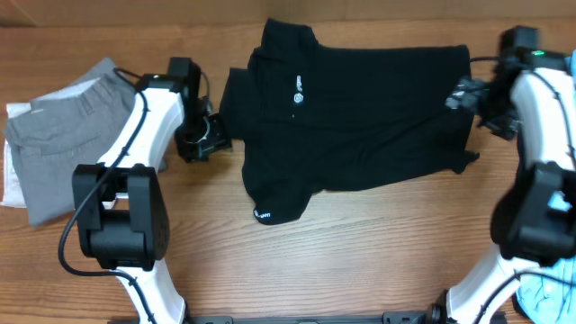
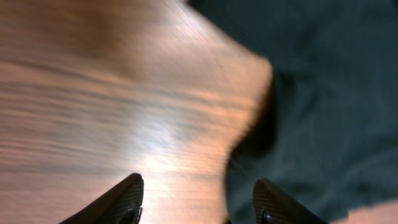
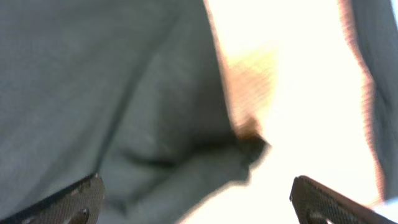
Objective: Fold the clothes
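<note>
A black polo shirt (image 1: pixel 351 117) lies spread on the wooden table, collar to the left, one sleeve hanging toward the front with a small white label. My left gripper (image 1: pixel 214 135) is open at the shirt's left edge; in the left wrist view (image 2: pixel 198 202) one finger is over bare wood, the other over dark cloth (image 2: pixel 317 106). My right gripper (image 1: pixel 461 94) is open at the shirt's right edge; in the right wrist view (image 3: pixel 196 199) the cloth (image 3: pixel 112 87) lies between its wide-spread fingers, blurred.
A pile of grey trousers (image 1: pixel 63 135) on white cloth lies at the left edge. A light blue garment (image 1: pixel 549 292) shows at the bottom right corner. Both arm bases stand near the front edge.
</note>
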You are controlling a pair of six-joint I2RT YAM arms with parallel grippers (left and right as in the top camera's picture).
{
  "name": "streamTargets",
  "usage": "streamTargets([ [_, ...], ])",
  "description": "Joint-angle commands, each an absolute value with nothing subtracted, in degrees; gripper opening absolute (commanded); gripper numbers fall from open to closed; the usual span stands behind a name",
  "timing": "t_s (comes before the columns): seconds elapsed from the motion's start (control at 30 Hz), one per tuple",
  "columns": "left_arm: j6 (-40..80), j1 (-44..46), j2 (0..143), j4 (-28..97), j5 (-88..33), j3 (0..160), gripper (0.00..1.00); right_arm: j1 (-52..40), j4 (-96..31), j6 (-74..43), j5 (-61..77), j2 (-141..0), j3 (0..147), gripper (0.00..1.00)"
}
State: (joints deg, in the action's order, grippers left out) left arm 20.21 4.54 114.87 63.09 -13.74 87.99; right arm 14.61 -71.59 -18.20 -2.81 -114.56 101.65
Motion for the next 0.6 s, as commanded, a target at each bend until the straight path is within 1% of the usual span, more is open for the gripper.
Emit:
streamTargets([
  [0.0, 17.7, 8.0, 115.6, 64.0, -16.0, 88.9, 0.60, 19.2, -76.5, -24.2, -2.4, -112.1, 102.0, 1.00],
  [0.1, 17.8, 10.6, 115.6, 63.9, -14.7, 88.9, 0.60, 22.4, -76.6, -19.9, 6.8, -112.1, 96.8, 1.00],
  [0.17, 17.8, 11.5, 115.6, 63.8, -13.4, 88.9, 0.60, 23.0, -74.5, -19.8, 9.3, -112.1, 94.2, 0.96],
  [0.27, 17.7, 12.3, 115.6, 63.8, -12.4, 88.9, 0.60, 23.2, -70.5, -21.5, 9.2, -112.1, 90.1, 0.87],
  [0.33, 17.7, 12.4, 115.6, 63.8, -11.4, 88.9, 0.60, 23.2, -68.8, -23.0, 9.4, -112.1, 87.9, 0.71],
  [0.37, 17.8, 12.4, 115.6, 63.8, -11.2, 88.9, 0.61, 23.2, -67.8, -23.0, 10.2, -112.1, 87.1, 0.58],
  [0.43, 17.8, 12.4, 115.6, 63.6, -10.9, 88.9, 0.61, 23.3, -65.9, -24.5, 10.4, -112.1, 85.3, 0.41],
  [0.47, 17.8, 12.4, 115.6, 63.6, -10.5, 88.9, 0.61, 23.4, -64.2, -25.7, 10.4, -112.1, 83.9, 0.39],
  [0.57, 17.8, 12.4, 115.6, 63.6, -10.1, 88.9, 0.61, 23.6, -59.9, -27.6, 10.4, -112.1, 80.4, 0.41],
])
